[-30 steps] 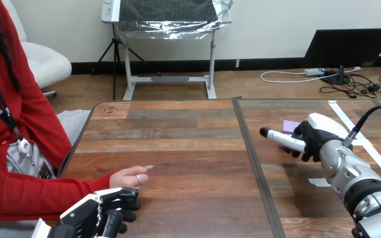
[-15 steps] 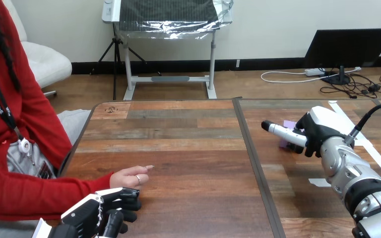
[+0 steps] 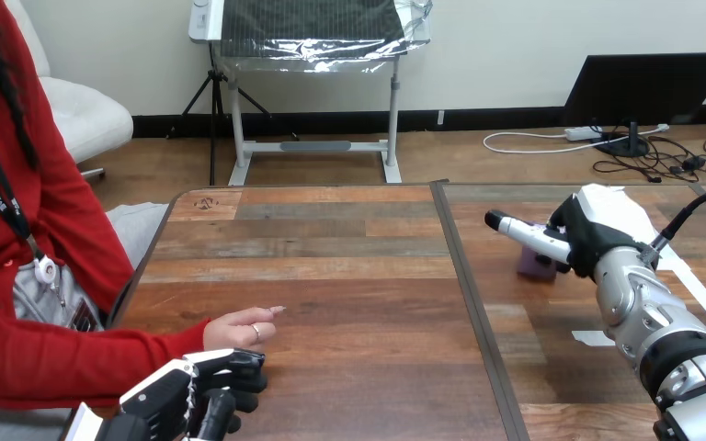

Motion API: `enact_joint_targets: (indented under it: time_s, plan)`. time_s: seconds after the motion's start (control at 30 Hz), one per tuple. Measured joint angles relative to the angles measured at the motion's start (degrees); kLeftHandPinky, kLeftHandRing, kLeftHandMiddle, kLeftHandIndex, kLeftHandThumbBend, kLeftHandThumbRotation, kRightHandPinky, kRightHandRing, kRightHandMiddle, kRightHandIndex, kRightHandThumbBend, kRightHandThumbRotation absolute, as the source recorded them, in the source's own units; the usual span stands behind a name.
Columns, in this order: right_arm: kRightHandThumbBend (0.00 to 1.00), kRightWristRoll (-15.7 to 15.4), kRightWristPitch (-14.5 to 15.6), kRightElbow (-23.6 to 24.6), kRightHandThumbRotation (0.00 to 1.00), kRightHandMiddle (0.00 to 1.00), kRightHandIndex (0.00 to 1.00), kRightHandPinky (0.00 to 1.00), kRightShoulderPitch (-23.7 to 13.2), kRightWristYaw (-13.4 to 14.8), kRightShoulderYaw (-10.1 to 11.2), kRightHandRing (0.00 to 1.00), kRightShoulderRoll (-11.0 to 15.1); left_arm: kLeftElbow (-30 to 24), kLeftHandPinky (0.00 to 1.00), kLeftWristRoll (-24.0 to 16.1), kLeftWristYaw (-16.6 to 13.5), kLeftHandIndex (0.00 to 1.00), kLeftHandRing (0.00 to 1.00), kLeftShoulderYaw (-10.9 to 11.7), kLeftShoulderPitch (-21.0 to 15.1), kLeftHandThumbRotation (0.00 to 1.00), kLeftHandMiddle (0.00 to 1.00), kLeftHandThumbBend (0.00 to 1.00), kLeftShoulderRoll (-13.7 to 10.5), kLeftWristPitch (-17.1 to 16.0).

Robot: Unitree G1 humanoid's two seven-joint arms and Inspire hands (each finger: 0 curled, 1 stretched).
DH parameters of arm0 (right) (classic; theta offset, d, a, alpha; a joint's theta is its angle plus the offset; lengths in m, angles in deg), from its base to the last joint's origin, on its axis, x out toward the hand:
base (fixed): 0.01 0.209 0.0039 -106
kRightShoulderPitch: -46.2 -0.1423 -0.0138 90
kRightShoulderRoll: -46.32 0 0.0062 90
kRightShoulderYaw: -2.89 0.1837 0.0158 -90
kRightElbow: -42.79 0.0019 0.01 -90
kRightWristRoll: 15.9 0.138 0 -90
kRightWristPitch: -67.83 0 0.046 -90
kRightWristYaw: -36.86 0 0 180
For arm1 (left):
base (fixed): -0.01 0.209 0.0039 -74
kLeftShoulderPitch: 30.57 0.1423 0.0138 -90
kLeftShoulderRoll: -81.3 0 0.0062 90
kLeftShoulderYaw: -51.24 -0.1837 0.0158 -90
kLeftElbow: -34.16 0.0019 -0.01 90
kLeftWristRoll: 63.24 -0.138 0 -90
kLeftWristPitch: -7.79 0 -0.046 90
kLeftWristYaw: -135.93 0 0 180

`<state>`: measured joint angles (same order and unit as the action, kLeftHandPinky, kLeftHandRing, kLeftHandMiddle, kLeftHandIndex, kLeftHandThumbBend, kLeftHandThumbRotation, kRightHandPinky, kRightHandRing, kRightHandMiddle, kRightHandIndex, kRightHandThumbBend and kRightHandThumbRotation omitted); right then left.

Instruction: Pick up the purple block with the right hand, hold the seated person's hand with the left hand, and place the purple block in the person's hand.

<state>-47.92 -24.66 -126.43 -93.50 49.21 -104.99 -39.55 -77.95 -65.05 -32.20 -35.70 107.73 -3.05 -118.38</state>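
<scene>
The purple block stands on the right half of the table, partly covered by my right hand. The hand reaches over it from the right, and its thumb points left above the block's top. Whether the hand grips the block is hidden. The person's hand rests on the table at the near left, loosely closed with a finger pointing right. My left hand lies just in front of it at the bottom edge, open, fingers stretched right close under the person's hand. No curl round the person's hand shows.
A dark seam runs front to back between the two table halves. White tape strips lie on the right half beside my right arm. The person's red sleeve lies along the near left edge.
My right hand has risen a little and closed at the purple block, which shows under its thumb. My left hand has barely moved. The person's hand has not moved.
</scene>
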Motion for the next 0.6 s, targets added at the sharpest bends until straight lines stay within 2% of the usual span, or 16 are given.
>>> enact_joint_targets:
  time_s: [0.27,0.6]
  plan:
    - [0.81,0.26,-1.15,0.01,0.98,0.16,0.2,0.06,0.0,1.89,0.23,0.1,0.0,0.03,0.57,-0.51,0.0,0.67,0.64,-0.11,-0.11,0.84,0.67,0.38,0.01,0.0]
    - [0.8,0.88,-2.55,0.02,0.94,0.18,0.21,0.08,0.0,2.49,0.95,0.12,0.02,0.11,0.57,-0.69,0.0,0.67,0.64,-0.21,-0.58,0.84,0.67,0.38,0.03,0.01]
